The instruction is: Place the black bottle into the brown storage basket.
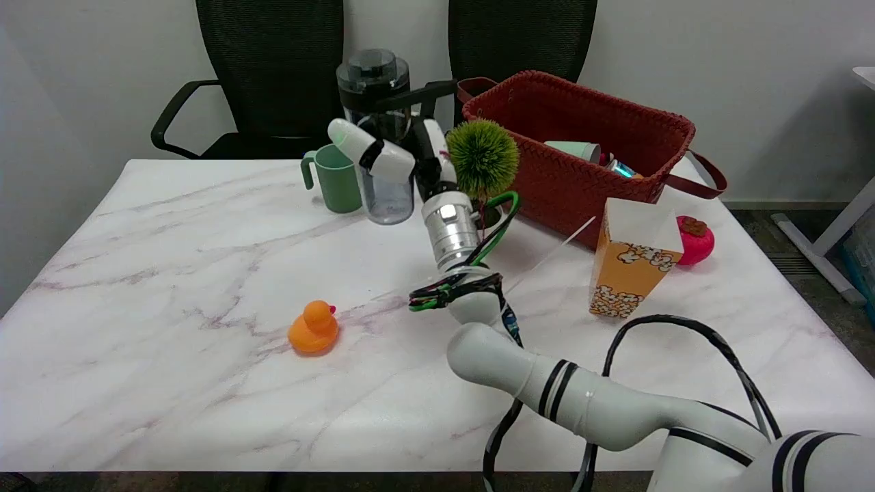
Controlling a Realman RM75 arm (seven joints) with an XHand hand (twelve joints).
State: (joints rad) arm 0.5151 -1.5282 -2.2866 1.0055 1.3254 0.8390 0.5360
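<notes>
Right hand [393,154] around black bottle [378,137] above white marble table [171,273], office chairs [270,68] behind.

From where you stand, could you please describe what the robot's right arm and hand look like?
The right arm is made of rounded white segments with black bands at the joints. A polished silver cylinder forms the wrist. Black and green cables loop beside it. The right hand has white fingers with black sections.

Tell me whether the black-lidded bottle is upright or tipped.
Upright: the clear bottle with the black lid is held above the marble table, lid on top, with the right hand at its side.
</notes>
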